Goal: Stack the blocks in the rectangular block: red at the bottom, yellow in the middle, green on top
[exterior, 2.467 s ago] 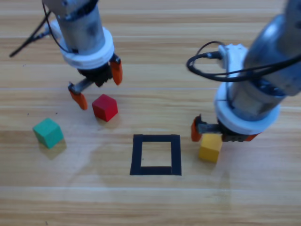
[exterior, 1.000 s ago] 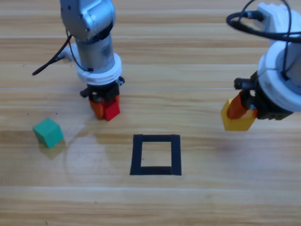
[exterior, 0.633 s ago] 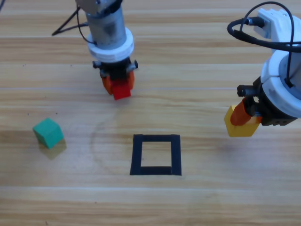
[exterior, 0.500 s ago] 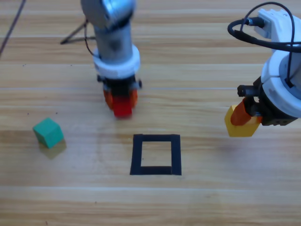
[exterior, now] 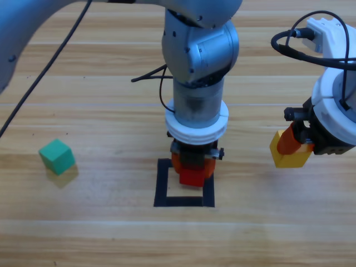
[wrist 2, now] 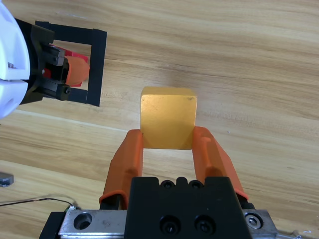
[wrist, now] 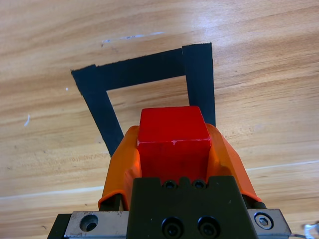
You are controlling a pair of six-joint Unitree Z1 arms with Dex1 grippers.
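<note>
Red cube [exterior: 192, 177] is clamped in the left gripper [exterior: 192, 169], jaws tight on two opposite faces, hanging over the tape frame [exterior: 162, 183], so step in hand = placing red, first layer of the stack. From the high view the cube sits toward the frame's right half, near the right strip; the left wrist view shows the frame's open centre just ahead of the cube [wrist: 173, 137], w/ bare wood between. Can't tell if the cube touches the table yet; prob slightly above. Next move, my read: lower straight down, nudge a bit toward frame centre, set flat, then part the jaws w/o dragging the cube onto the tape. Left arm pose: forearm near vertical, wrist pointing down at the table, reaching to the middle. Right gripper [exterior: 295, 146] waits well apart on the right, off the table, holding the yellow cube [exterior: 289, 154] between its jaws; in the right wrist view yellow [wrist 2: 167, 117] sits square at the tips. Yellow goes on after red is released. Green cube [exterior: 57, 157] lies alone on the table [exterior: 100, 233] far left, untouched, nothing near it.
</note>
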